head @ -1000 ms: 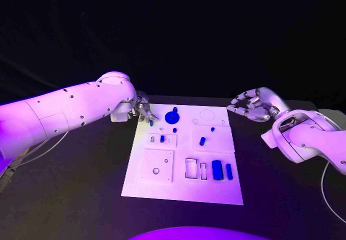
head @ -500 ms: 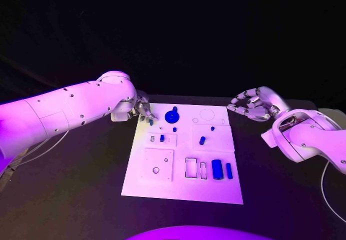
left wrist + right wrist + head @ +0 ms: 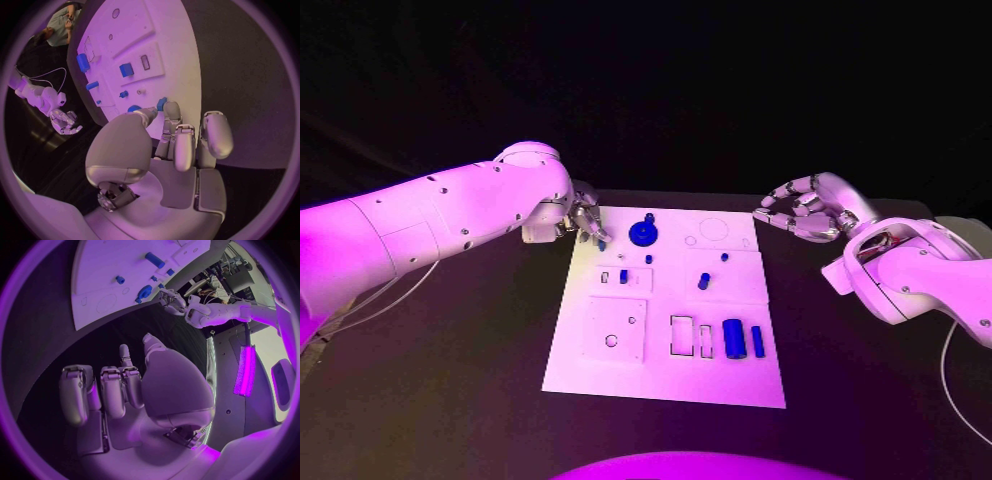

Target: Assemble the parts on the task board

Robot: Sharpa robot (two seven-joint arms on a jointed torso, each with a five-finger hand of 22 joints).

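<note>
The white task board (image 3: 589, 360) lies in the middle of the table. On it are a round blue part (image 3: 643, 234), a blue peg (image 3: 705, 281), a blue block (image 3: 734, 339) and a blue bar (image 3: 757, 342). My left hand (image 3: 578, 222) hangs over the board's far left corner. A small blue part (image 3: 161, 103) sits just at its fingertips, on the board (image 3: 181, 60). My right hand (image 3: 805, 211) hovers off the far right corner, fingers (image 3: 119, 390) curled in with nothing in them.
Two more small blue parts (image 3: 649, 259) (image 3: 625, 276) sit on the board's far half. Empty slots (image 3: 682, 335) and a round hole (image 3: 612, 341) show on the near half. Black table (image 3: 444, 380) surrounds the board.
</note>
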